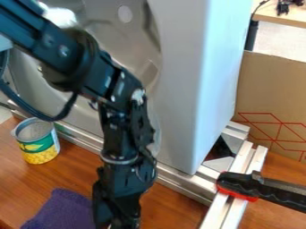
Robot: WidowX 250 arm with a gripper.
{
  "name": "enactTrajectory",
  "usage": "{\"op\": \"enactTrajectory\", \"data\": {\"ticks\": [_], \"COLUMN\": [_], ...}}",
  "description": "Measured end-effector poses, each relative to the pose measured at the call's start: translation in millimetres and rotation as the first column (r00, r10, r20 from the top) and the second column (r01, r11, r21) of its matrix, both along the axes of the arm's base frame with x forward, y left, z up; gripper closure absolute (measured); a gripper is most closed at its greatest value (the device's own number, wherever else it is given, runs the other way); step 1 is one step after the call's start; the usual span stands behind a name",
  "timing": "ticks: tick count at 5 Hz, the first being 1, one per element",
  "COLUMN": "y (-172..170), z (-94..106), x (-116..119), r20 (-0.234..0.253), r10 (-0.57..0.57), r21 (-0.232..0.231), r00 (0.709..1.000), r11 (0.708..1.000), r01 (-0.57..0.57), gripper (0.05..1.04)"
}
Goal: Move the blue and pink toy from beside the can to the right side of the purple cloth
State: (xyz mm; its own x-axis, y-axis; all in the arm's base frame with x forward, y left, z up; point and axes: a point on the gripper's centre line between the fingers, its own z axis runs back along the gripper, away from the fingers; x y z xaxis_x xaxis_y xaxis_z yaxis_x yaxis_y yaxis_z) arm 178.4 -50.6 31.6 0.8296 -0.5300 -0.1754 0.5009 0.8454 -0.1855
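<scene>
The black gripper (117,220) hangs over the wooden table (173,203), just beside a purple cloth (64,212) — I can't tell whether its jaws are open or closed; an opened can (38,142) with a green and yellow label stands upright behind the cloth, near the metal rail (190,184).

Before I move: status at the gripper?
Gripper low, by purple cloth; contact unclear. Can upright on table. Clamp on metal rails, possible snag.
</scene>
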Motion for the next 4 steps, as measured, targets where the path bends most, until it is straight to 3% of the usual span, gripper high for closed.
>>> {"op": "enactTrajectory", "data": {"ticks": [2,4], "y": [25,118], "z": [36.3,69.7], "x": [15,34], "r20": [0.104,0.215], "r10": [0.075,0.218], "r21": [-0.01,0.102], "r00": [0.992,0.952], "r11": [0.997,0.964], "r01": [-0.074,-0.244], "gripper": [0.081,0.083]}}
